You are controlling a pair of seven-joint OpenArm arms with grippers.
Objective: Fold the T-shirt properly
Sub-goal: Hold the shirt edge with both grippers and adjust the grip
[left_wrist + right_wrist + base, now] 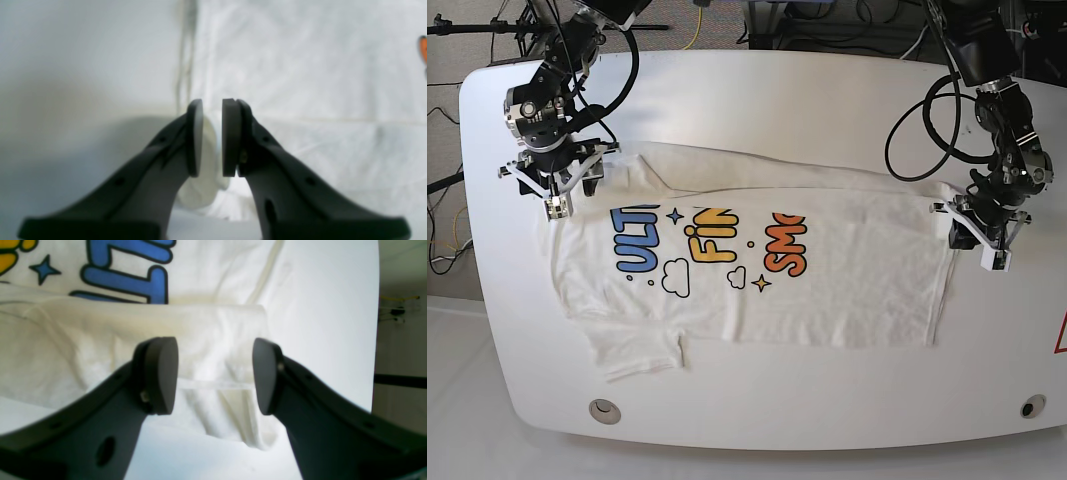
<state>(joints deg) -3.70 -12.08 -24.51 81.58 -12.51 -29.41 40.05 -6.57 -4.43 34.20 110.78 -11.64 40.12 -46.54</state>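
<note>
On white worktop (827,100), T-shirt (847,270) lies flat, print up, far edge folded over. My left jaws (212,136) at hem corner, nearly closed, hovering above white cloth with nothing between pads. My right jaws (215,375) wide apart, holding nothing, over folded sleeve edge near blue lettering.

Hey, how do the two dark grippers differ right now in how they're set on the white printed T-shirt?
The left gripper has its pads nearly together, holding nothing above the white printed T-shirt; the right gripper stands wide open, gripping nothing. The left gripper works at the plain hem end; the right gripper sits at the sleeve end, near the blue lettering. Both are dark, with flat rounded pads, at the shirt's far edge in the base view.
</note>
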